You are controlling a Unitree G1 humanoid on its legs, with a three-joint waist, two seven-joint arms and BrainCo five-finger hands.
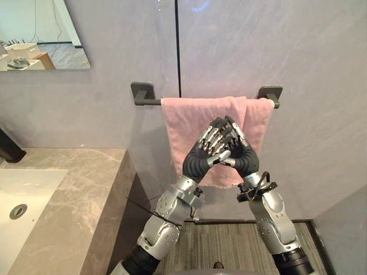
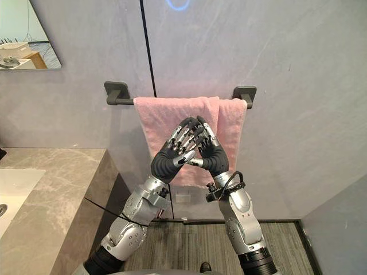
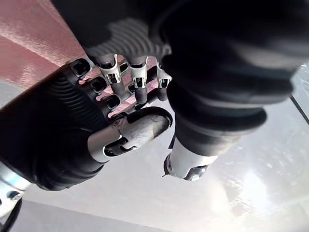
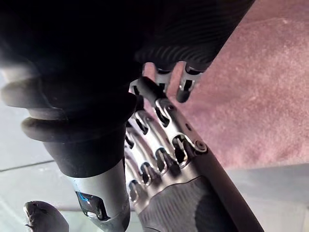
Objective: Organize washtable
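Holding left hand (image 1: 202,156) and right hand (image 1: 243,153) up below towel bar (image 1: 151,102), fingers straight, grasping nothing. Probably soft, floppy pink towel (image 1: 183,123); pinch hem below bar.

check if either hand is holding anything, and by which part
Nothing, as far as shows. The left hand and right hand lean fingertip to fingertip, fingers straight, in front of the pink towel on the bar; no cloth looks pinched.

pink towel (image 1: 186,126), draped over wall rail (image 1: 150,102)
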